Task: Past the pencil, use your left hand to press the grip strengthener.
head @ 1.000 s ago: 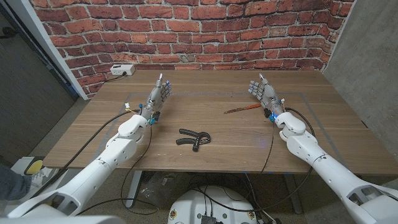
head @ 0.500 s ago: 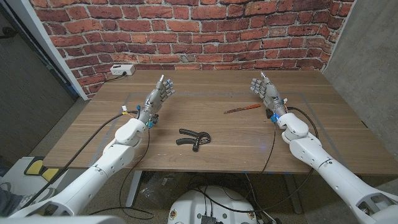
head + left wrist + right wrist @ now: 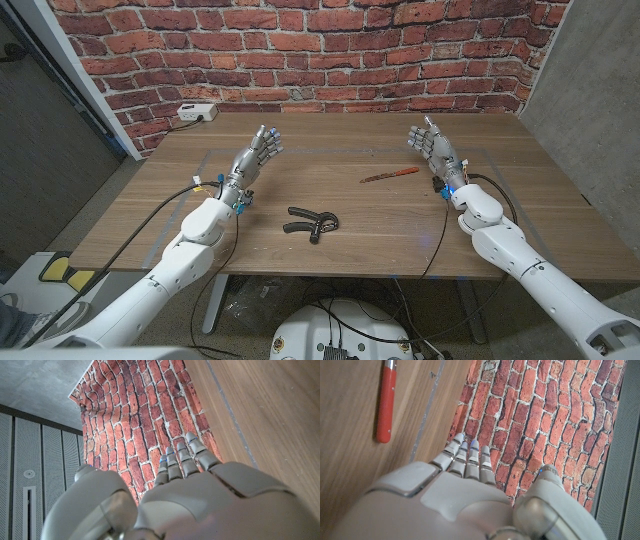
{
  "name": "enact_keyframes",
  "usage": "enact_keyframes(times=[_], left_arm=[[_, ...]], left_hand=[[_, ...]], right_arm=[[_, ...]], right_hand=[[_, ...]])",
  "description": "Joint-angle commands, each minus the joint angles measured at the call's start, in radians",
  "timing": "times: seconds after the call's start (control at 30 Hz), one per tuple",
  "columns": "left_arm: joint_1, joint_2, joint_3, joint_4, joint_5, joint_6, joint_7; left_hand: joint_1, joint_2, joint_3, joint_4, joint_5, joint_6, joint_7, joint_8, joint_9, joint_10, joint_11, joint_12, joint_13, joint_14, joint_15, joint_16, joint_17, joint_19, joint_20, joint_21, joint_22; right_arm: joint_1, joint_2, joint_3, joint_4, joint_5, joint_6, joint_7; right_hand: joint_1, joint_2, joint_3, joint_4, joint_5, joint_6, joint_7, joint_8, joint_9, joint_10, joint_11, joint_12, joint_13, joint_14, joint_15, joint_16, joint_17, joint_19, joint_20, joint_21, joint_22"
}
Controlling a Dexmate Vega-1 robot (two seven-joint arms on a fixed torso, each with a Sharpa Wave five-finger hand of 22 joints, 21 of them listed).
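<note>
A black grip strengthener (image 3: 311, 222) lies on the wooden table (image 3: 350, 205) near the front middle. A red pencil (image 3: 390, 174) lies further back and to the right, and its red shaft (image 3: 385, 402) shows in the right wrist view. My left hand (image 3: 256, 156) is raised over the table's left part, back and left of the strengthener, fingers (image 3: 182, 457) stretched out and apart, holding nothing. My right hand (image 3: 437, 150) stands open to the right of the pencil, fingers (image 3: 467, 457) extended, empty.
A white power strip (image 3: 197, 113) sits at the table's back left corner by the brick wall (image 3: 300, 50). Black cables (image 3: 165, 205) trail from both arms over the table's front. Faint tape lines mark a rectangle on the tabletop.
Both hands have drifted slightly: the left hand has moved a little to the front and right, the right hand a little to the right. The strengthener and pencil have not moved.
</note>
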Motion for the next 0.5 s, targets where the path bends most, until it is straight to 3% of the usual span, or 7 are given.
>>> enact_keyframes(times=[0.03, 0.13, 0.3, 0.5], left_arm=[[0.010, -0.015, -0.001, 0.041, -0.003, -0.074, -0.037], [0.014, -0.029, -0.001, 0.049, -0.006, -0.084, -0.029], [0.033, -0.021, -0.003, 0.032, -0.007, -0.076, -0.017], [0.056, 0.019, -0.016, -0.003, -0.009, -0.057, -0.025]], left_hand=[[0.011, -0.004, -0.006, -0.008, -0.002, 0.050, -0.038, 0.015, 0.005, 0.014, -0.013, 0.000, 0.002, 0.013, -0.008, -0.003, 0.003, 0.012, 0.009, 0.001, 0.004], [0.021, 0.001, -0.009, -0.009, -0.003, 0.112, -0.065, 0.028, 0.004, 0.028, -0.031, -0.002, 0.002, 0.016, -0.010, -0.010, 0.003, 0.012, 0.009, -0.006, 0.004], [0.032, 0.008, -0.008, -0.011, -0.003, 0.144, -0.076, 0.033, 0.003, 0.048, -0.039, -0.001, 0.001, 0.028, -0.015, -0.010, 0.003, 0.014, 0.006, -0.011, 0.004], [0.051, 0.021, -0.004, -0.016, -0.003, 0.180, -0.061, 0.038, 0.003, 0.072, -0.039, 0.002, 0.001, 0.045, -0.015, -0.009, 0.002, 0.016, 0.009, -0.016, 0.005]], right_arm=[[-0.018, -0.003, 0.007, -0.020, 0.016, -0.024, -0.017], [-0.025, -0.006, 0.009, -0.029, 0.015, -0.024, -0.021], [-0.049, -0.029, 0.018, -0.081, 0.002, -0.047, -0.054], [-0.086, -0.045, 0.028, -0.149, -0.009, -0.078, -0.105]], right_hand=[[0.008, 0.000, 0.004, -0.004, -0.003, 0.004, -0.002, -0.001, 0.002, 0.008, 0.003, 0.006, 0.005, 0.011, -0.002, 0.000, 0.002, 0.013, -0.010, -0.003, 0.003], [0.008, 0.000, 0.005, -0.004, -0.003, 0.004, -0.002, -0.002, 0.002, 0.009, 0.004, 0.006, 0.005, 0.012, -0.003, 0.000, 0.002, 0.013, -0.010, -0.003, 0.003], [0.009, 0.001, 0.005, -0.005, -0.003, -0.001, -0.003, -0.005, 0.002, 0.007, 0.003, 0.004, 0.005, 0.011, -0.001, -0.002, 0.003, 0.013, -0.008, -0.005, 0.003], [0.008, 0.001, 0.004, -0.005, -0.004, -0.002, -0.005, -0.006, 0.003, 0.008, 0.002, 0.003, 0.005, 0.011, -0.001, -0.003, 0.003, 0.013, -0.006, -0.007, 0.003]])
